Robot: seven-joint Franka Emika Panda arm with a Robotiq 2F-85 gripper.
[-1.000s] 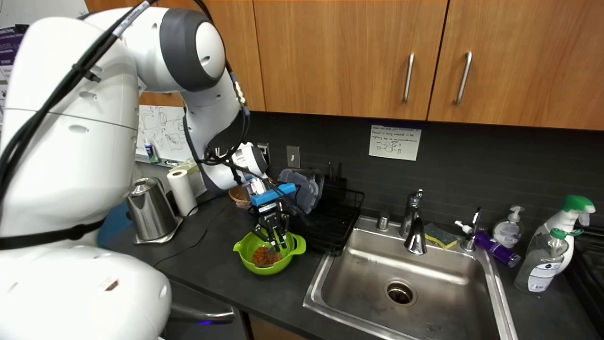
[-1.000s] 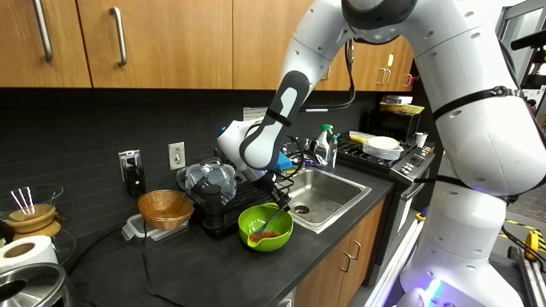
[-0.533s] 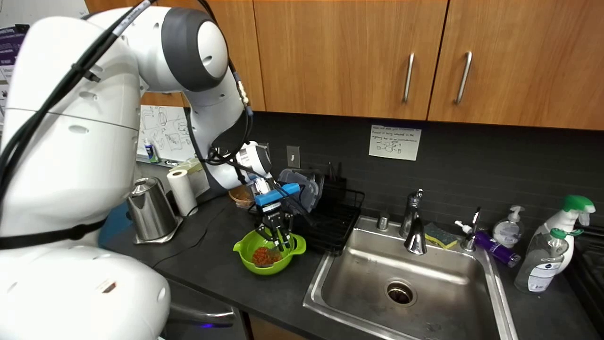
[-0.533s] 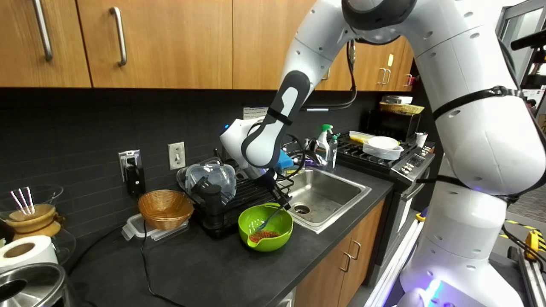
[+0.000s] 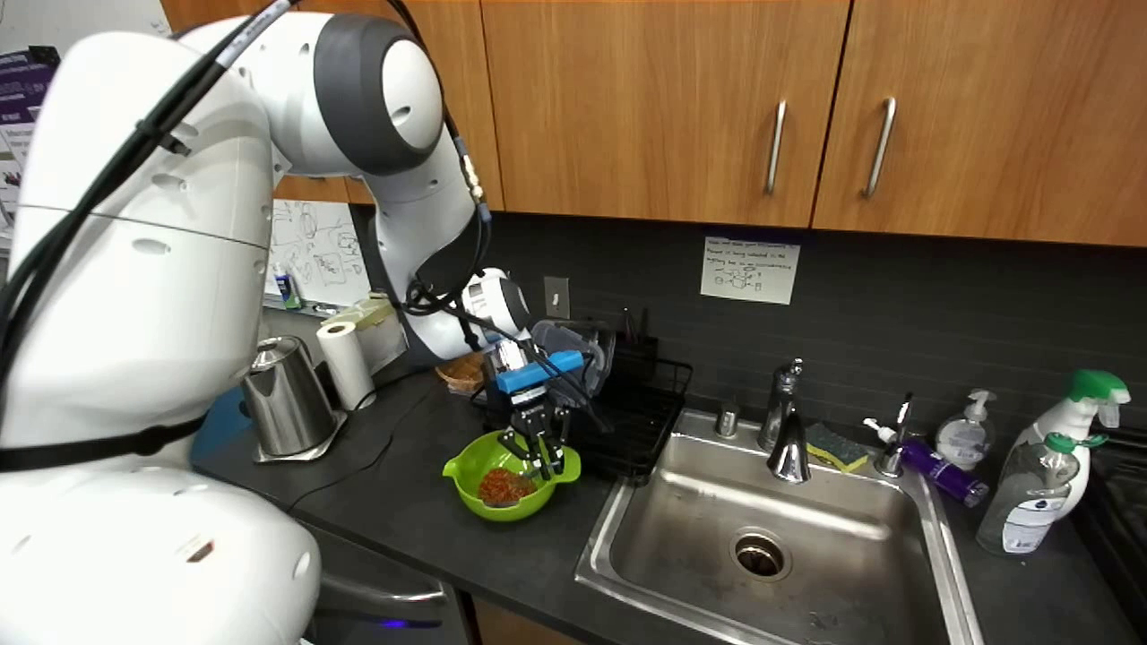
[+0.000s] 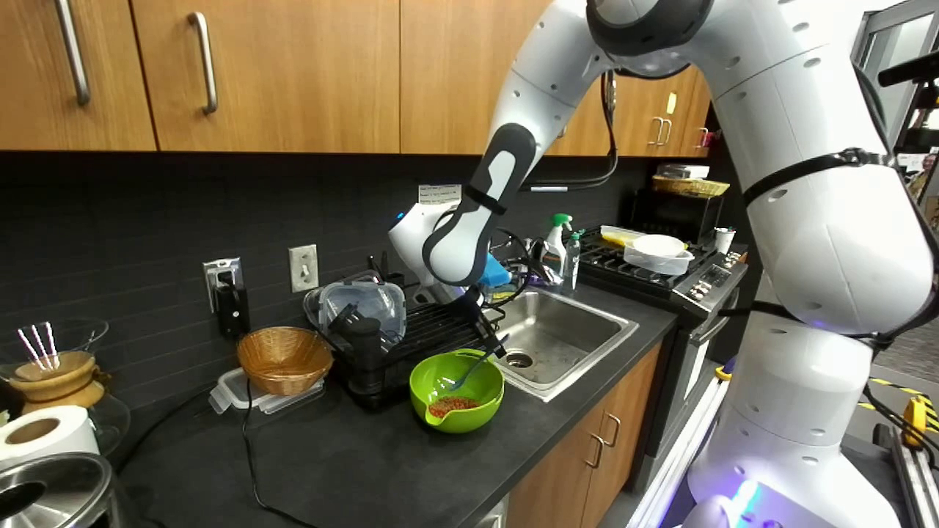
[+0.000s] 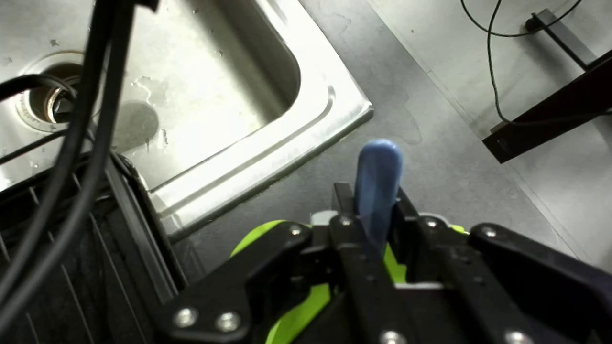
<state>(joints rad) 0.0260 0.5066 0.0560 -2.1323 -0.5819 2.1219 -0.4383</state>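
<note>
Dark countertop (image 6: 352, 469) spreads below; the blue utensil (image 7: 379, 174) sits clamped in my gripper (image 7: 374, 208) — its far end slanting down over the green bowl (image 6: 475, 418) beneath me. Gripping firmly and moving unhurriedly should stop the reddish bits (image 6: 452, 405) inside scattering.

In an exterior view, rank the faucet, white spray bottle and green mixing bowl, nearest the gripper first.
1. Green mixing bowl, just below the gripper.
2. Faucet, at the back of the sink.
3. White spray bottle, right, beyond the sink.
</note>
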